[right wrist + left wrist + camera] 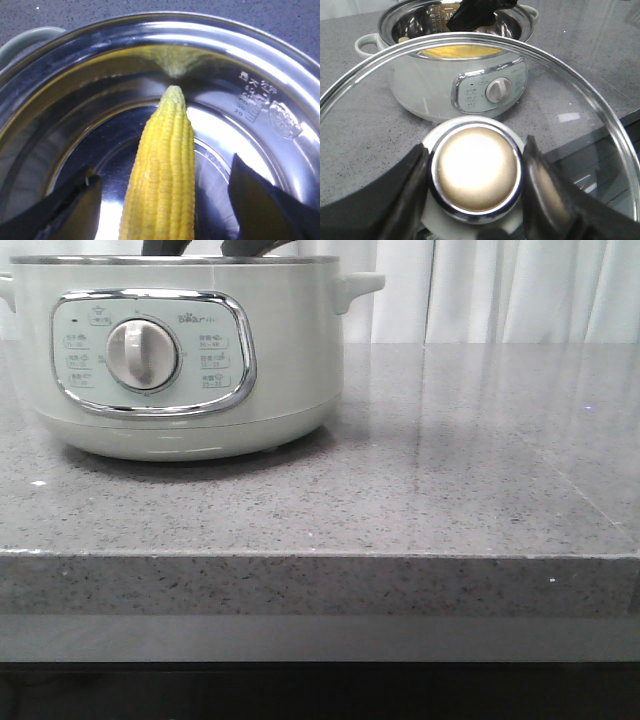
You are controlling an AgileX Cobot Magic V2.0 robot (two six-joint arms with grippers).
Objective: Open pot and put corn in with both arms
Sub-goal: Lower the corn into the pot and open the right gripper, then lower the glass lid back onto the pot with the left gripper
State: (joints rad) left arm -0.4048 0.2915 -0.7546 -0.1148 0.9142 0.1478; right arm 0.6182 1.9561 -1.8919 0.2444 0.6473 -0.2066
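I'm looking at a grey speckled stone countertop with a polished sheen that catches pale reflections from the curtain behind it. Its thick front edge runs straight across my front view, below the pot. The only thing I can see resting directly on it is the pot, a pale grey-green electric cooker sitting flat on its base, its control panel and knob turned toward the front edge. It casts a dark shadow on the stone just around its base.
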